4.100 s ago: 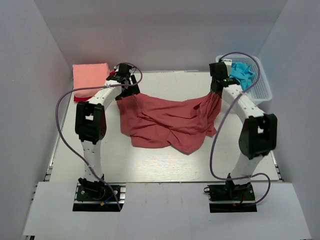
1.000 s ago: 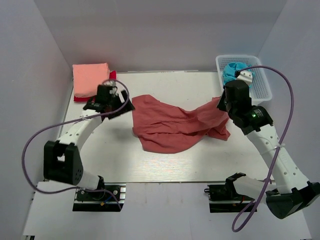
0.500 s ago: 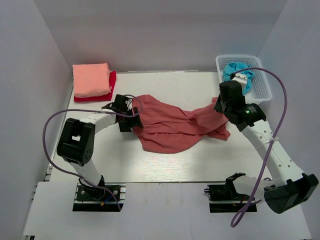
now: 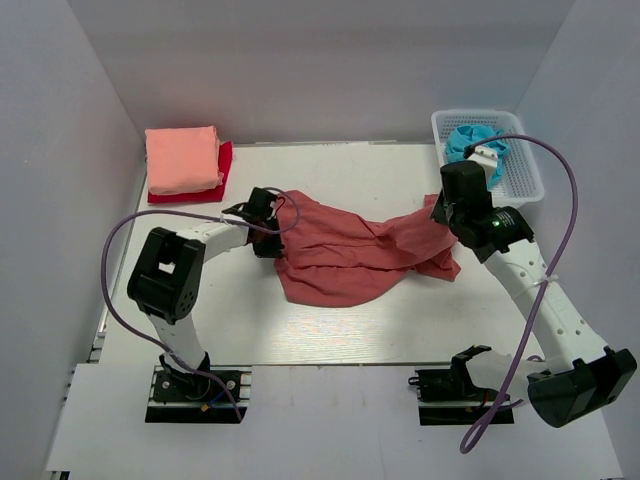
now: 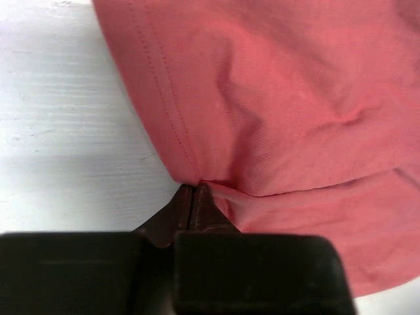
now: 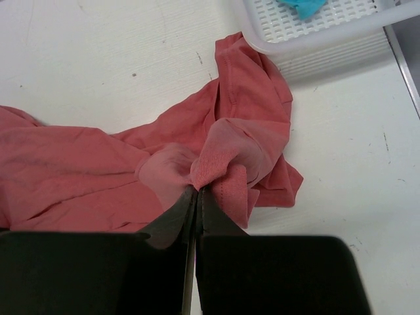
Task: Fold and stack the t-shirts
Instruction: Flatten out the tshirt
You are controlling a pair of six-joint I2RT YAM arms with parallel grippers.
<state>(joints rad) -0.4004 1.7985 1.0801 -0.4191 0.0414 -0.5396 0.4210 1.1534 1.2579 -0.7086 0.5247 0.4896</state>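
Note:
A large brick-red t-shirt lies crumpled across the middle of the table. My left gripper is shut on its left hem edge, low at the table. My right gripper is shut on a bunched fold of the same t-shirt at its right end, holding that fold well off the table. A salmon-pink folded t-shirt sits on a bright red folded one at the far left corner.
A white mesh basket with a blue cloth stands at the far right corner, close behind my right wrist; its rim shows in the right wrist view. Grey walls close in on three sides.
My left arm swung in from the left to the shirt's left edge and its jaws shut on the hem. The right gripper shut fully and moved up and sideways.

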